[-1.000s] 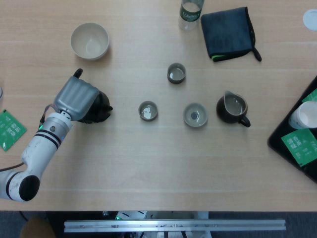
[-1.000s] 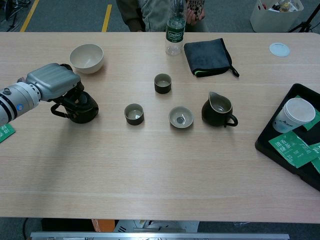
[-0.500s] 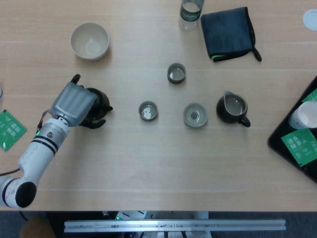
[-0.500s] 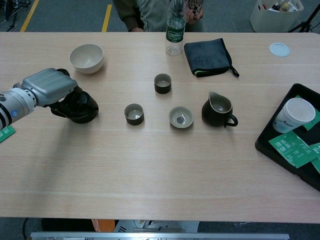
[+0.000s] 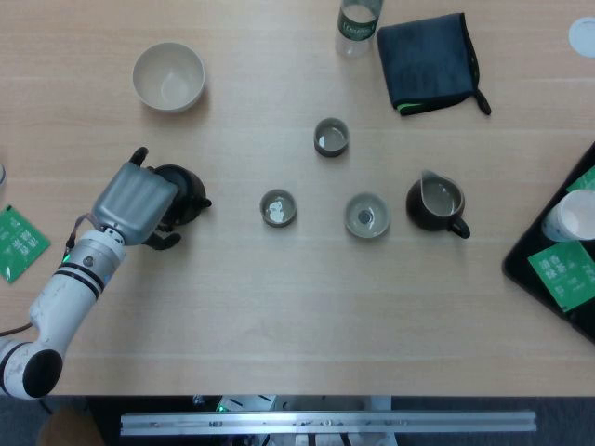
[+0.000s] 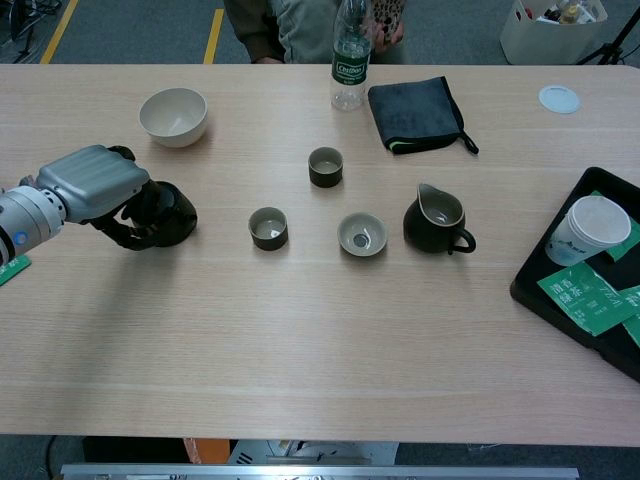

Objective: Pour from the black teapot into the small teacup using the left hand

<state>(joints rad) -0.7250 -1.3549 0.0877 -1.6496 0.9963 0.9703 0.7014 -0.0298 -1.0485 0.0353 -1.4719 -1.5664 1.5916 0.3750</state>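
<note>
The black teapot (image 5: 182,191) (image 6: 172,211) stands upright on the table at the left, its spout pointing right. My left hand (image 5: 138,203) (image 6: 90,183) sits just left of it. The dark fingers (image 6: 128,232) curl loosely beside the pot's handle side and grip nothing that I can see. A small dark teacup (image 5: 278,207) (image 6: 268,228) stands to the pot's right with a gap between them. A second dark teacup (image 5: 331,137) is further back and a paler cup (image 5: 366,215) further right. My right hand is out of both views.
A dark pitcher (image 5: 437,204) stands right of the cups. A cream bowl (image 5: 168,76) is behind the teapot. A water bottle (image 6: 350,65) and a folded dark cloth (image 6: 415,113) lie at the back. A black tray (image 6: 560,290) holding a paper cup is at the right edge.
My left hand has drawn back a little toward the near left, uncovering more of the teapot. The teapot has stayed where it was.
</note>
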